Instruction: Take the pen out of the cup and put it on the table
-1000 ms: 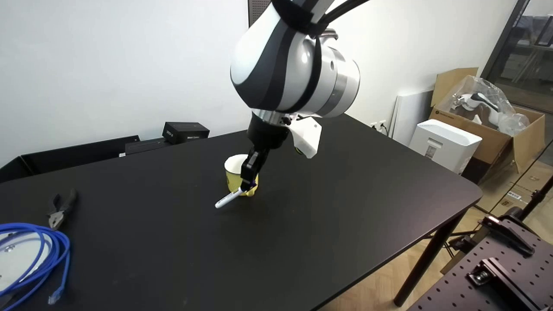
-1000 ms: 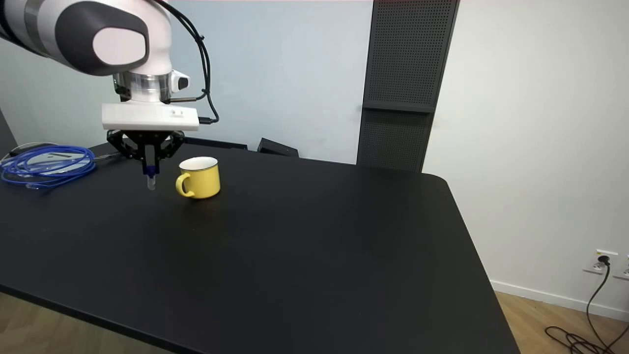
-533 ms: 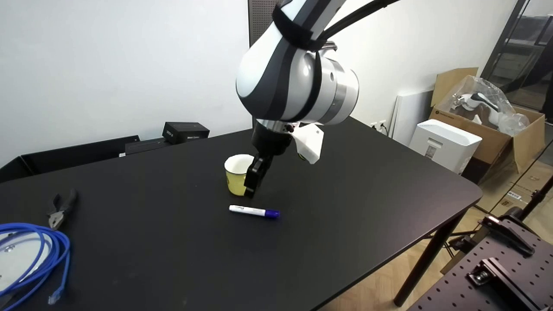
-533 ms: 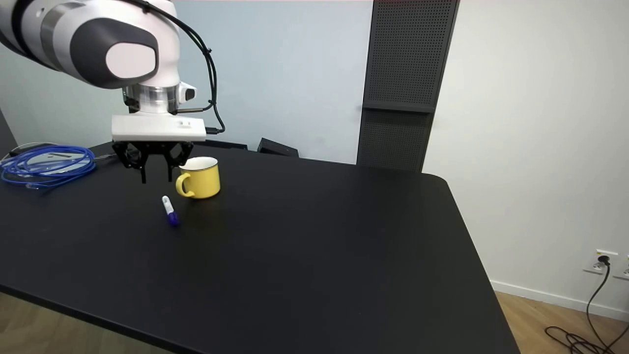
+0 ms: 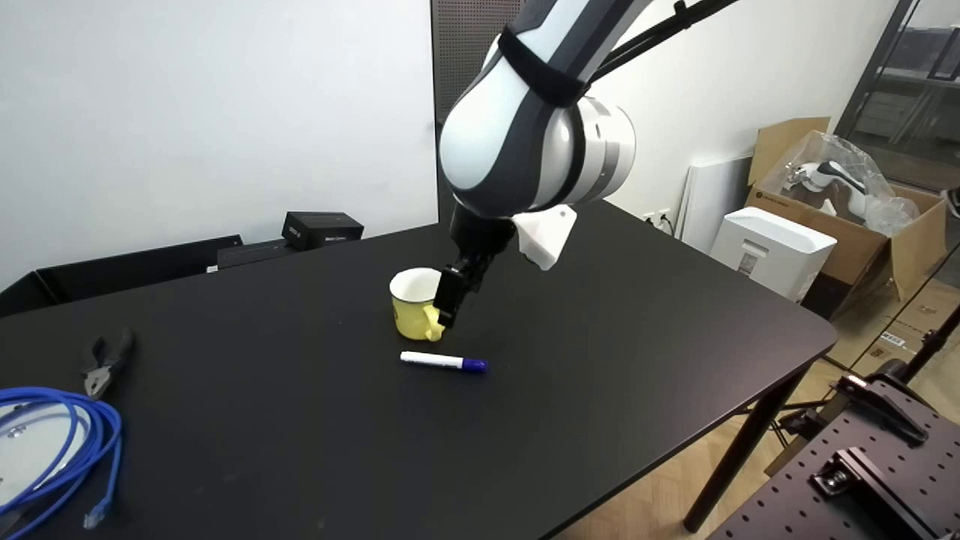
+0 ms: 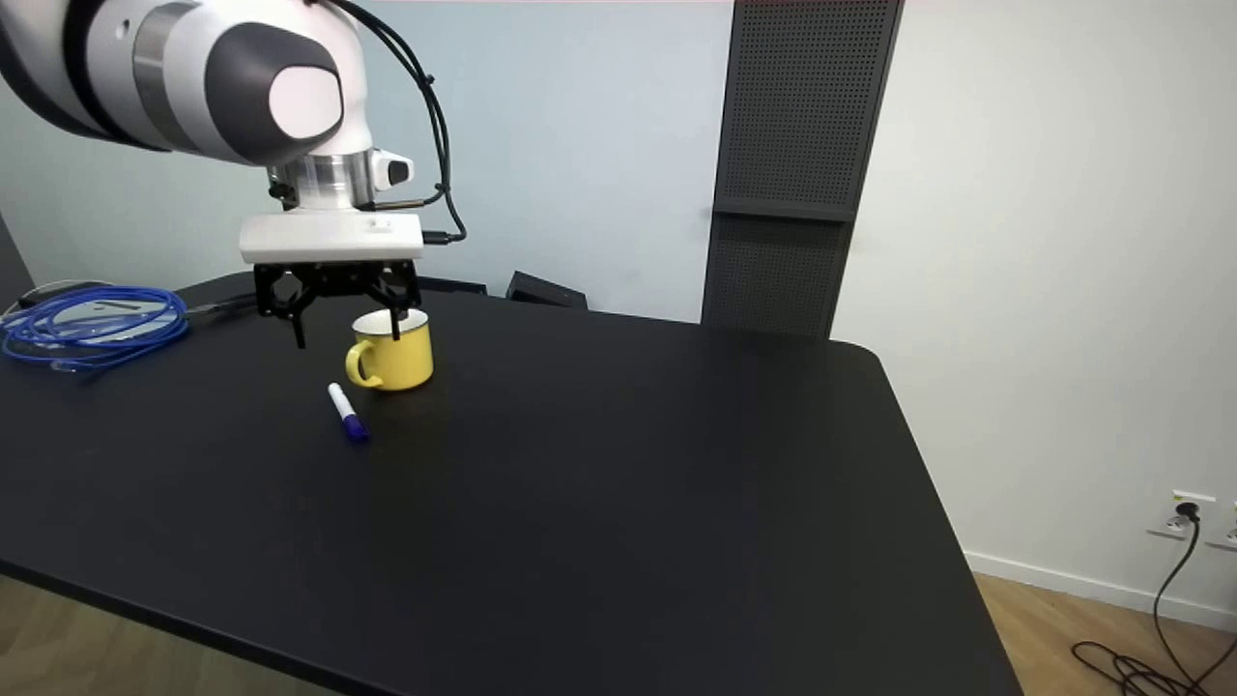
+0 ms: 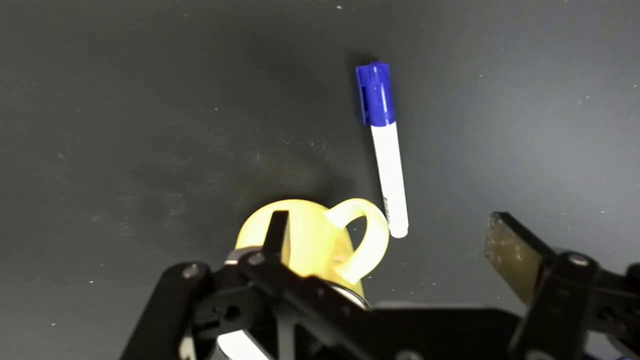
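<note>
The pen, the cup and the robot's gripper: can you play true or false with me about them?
1. The pen lies outside the cup. True.
2. The cup is blue. False: it is yellow.
3. The gripper is open. True.
4. The cap is on the pen. True.
5. The cup lies on its side. False: it stands upright.
6. The gripper holds the pen. False: the pen lies on the table.

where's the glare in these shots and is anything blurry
In an exterior view, a faint sheen lightens the table toward picture right; in the wrist view, a pale sheen lies at right, the cup looks bright and partly washed out, the gripper, close to the camera, is soft, and the pen is fairly crisp.
</note>
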Controlling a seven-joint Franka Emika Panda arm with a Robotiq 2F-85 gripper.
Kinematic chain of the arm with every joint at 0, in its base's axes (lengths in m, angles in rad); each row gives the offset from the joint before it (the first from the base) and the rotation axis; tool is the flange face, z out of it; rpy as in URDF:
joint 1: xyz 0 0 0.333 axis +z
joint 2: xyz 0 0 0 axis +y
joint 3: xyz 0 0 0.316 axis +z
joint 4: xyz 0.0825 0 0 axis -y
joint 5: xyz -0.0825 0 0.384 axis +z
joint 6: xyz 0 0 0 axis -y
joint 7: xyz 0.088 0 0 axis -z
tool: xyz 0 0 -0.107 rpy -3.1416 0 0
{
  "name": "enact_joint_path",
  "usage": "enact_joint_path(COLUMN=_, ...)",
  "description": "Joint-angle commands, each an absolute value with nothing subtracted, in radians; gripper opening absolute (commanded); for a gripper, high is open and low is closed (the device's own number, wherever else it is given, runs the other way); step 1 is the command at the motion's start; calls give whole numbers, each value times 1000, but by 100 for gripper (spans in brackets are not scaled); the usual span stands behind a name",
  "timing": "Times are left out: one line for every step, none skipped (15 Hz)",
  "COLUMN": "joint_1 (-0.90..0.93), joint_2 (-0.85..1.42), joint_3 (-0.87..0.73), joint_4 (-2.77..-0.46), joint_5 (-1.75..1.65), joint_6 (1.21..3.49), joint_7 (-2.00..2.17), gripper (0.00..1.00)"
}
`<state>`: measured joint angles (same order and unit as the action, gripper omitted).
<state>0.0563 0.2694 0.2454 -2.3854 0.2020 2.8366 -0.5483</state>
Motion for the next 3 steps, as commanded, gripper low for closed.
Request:
enact_joint_path(joint_1=107, joint_2=194, joint_3=172, joint_4=-2394, joint_5=34, joint_6=2769, joint_7=-341, gripper=100)
enact_joint_path(joint_1=118, joint_2=179, joint_3=156, joint_4=-2394, joint_5=-13, joint_6=2750, joint_7=-302, gripper=100)
enact_joint_path(joint_1=129, joint_2=164, joint_3=138, joint_4=-2390, joint_5=-68, joint_6=2724, joint_7=-262, gripper=100)
